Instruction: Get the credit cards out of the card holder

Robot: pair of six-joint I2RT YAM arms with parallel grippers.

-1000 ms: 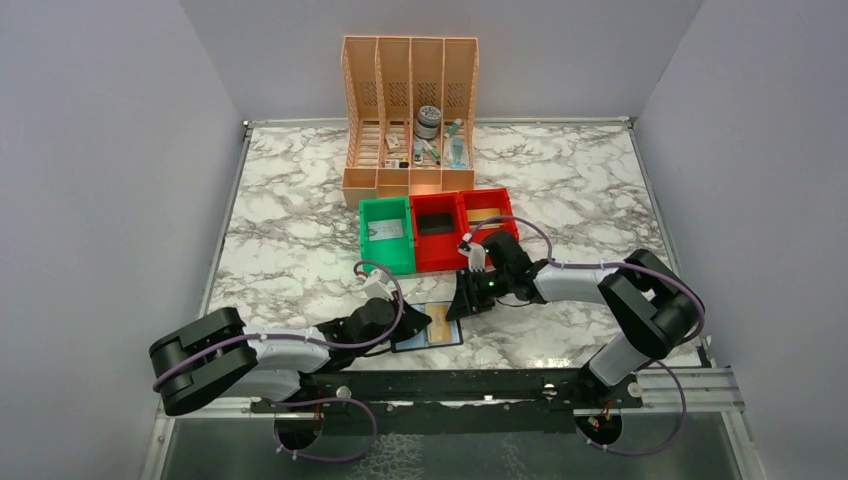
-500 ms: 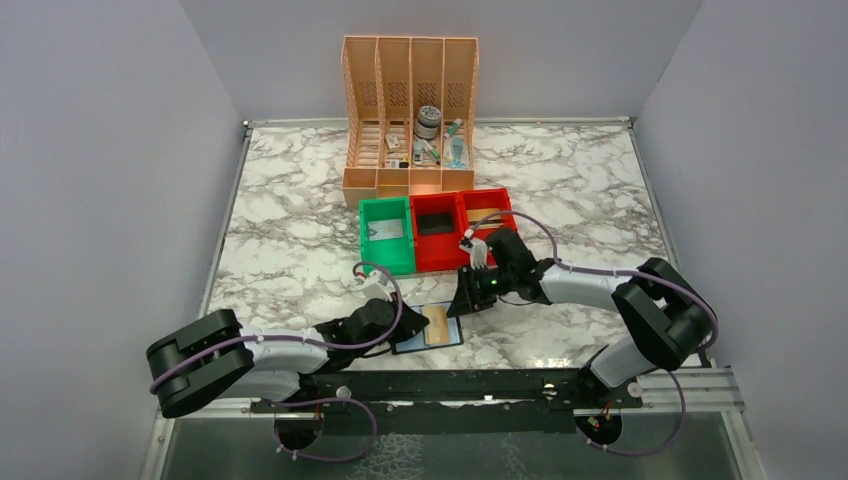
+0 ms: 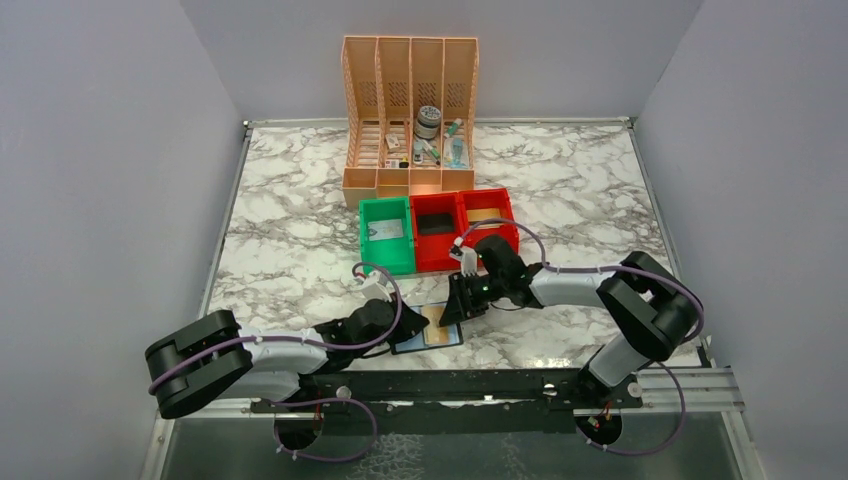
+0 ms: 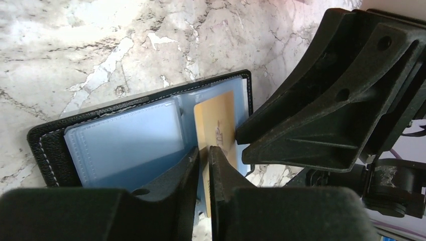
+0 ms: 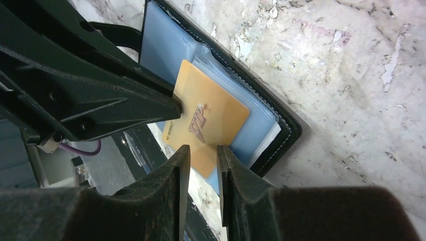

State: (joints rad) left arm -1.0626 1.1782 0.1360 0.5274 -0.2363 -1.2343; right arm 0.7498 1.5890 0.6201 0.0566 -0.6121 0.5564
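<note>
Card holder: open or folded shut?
Open, spread flat: the card holder has its pale blue lining facing up, with a tan card showing.

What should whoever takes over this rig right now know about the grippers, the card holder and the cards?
Left gripper: jaws nearly closed over one edge of the thin tan plastic card; grip unconfirmed.
Right gripper: jaws slightly apart, tips over that card's other end, nothing visibly held.
Flat black card holder with pale blue lining: open, flat on the marble table.
Done: holder opened, tan card partly out of its sleeve.
To do: pull it free; check the other sleeves.
</note>
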